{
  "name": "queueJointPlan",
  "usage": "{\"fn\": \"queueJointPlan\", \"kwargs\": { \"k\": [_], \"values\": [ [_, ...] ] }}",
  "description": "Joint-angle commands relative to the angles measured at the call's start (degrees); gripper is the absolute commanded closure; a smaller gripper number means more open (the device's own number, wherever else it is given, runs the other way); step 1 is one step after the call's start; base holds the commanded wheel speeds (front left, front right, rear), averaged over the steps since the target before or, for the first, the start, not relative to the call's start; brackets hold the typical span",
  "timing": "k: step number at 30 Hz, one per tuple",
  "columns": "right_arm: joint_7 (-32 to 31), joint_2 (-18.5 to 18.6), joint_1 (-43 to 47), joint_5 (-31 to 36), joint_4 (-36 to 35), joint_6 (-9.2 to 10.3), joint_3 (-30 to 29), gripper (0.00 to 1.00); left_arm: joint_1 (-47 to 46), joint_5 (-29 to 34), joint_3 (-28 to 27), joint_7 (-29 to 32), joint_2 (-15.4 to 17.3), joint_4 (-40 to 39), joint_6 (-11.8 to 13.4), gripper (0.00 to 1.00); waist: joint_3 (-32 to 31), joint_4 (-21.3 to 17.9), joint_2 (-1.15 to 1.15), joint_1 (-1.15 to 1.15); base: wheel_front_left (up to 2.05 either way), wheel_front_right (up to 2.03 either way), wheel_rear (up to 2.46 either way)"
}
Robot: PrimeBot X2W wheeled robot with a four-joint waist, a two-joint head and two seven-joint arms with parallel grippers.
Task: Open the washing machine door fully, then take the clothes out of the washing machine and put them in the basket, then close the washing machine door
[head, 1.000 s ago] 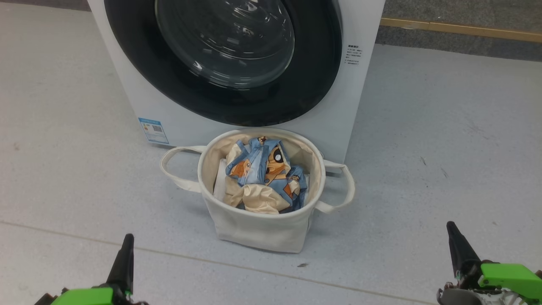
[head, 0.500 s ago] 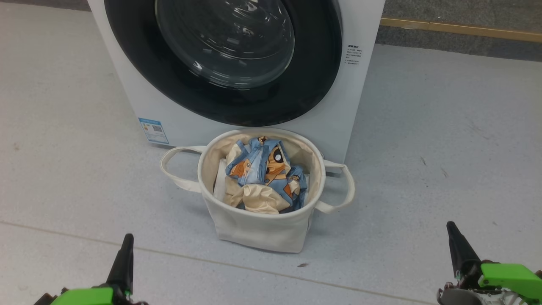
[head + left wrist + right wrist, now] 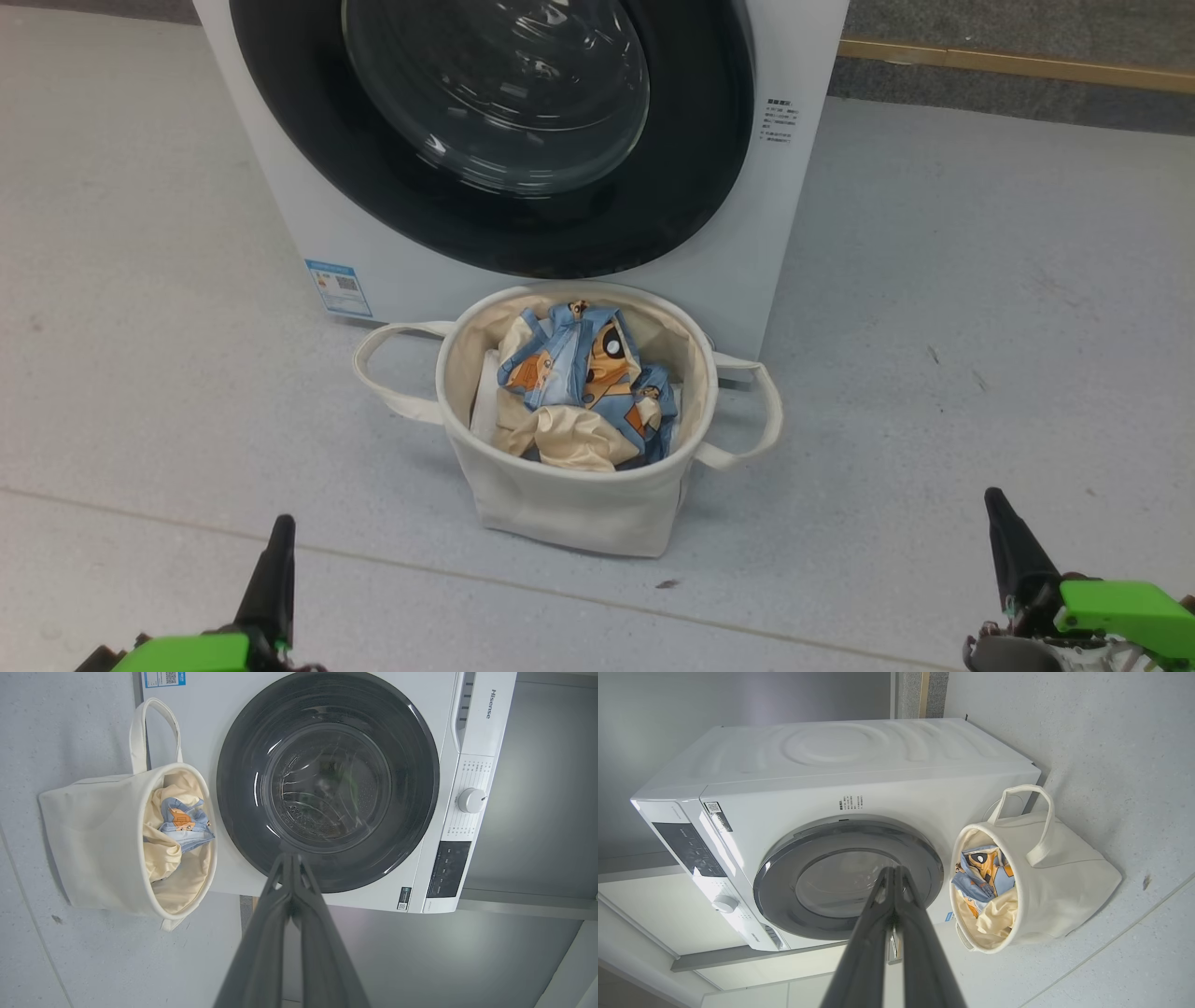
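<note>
Pale grey speckled flooring was spread under everything, and a wood-coloured strip was laid along its far right edge. On this floor, at the far side, the washing machine was stood, white and box-shaped, with its front turned toward the robot. The washing machine door was found closed flat against that front, its glossy black rim ringed around the bulging clear glass. A blue label sticker was fixed at the lower left corner of the front, and small printed text was set just right of the door. In the left wrist view a white dial was shown on the control panel.

The basket was placed upright on the floor just in front of the machine, below the door; whether the two were touching could not be told. Its looped handles were hung out to the left and the right. The clothes, blue and cream with orange-faced figures, were bundled inside the basket, below its rim, with a white folded piece tucked at their left.

The left gripper was held at the near left and the right gripper at the near right, both well apart from the basket. The jaws of each were pressed together, with nothing caught between them.
</note>
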State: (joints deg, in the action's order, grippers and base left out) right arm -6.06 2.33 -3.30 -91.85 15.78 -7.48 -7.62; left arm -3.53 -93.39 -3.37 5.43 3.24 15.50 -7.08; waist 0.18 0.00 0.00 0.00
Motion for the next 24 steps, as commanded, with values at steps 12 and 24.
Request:
{"fn": "queueJointPlan", "kwargs": {
  "k": [12, 24],
  "values": [
    [-0.42, 0.54, -2.88, -0.32, -1.76, -0.01, 1.10, 1.00, -2.58, 0.56, -2.35, 0.41, 0.24, -1.49, -0.41, 1.00, 0.00, 0.00, 0.00, 0.00, 0.00, 0.00, 0.00],
    [-0.42, 0.54, -2.88, -0.32, -1.76, -0.01, 1.10, 1.00, -2.59, 0.67, -2.48, 0.51, 0.15, -1.48, -0.41, 1.00, 0.00, 0.00, 0.00, 0.00, 0.00, 0.00, 0.00]
  ]
}}
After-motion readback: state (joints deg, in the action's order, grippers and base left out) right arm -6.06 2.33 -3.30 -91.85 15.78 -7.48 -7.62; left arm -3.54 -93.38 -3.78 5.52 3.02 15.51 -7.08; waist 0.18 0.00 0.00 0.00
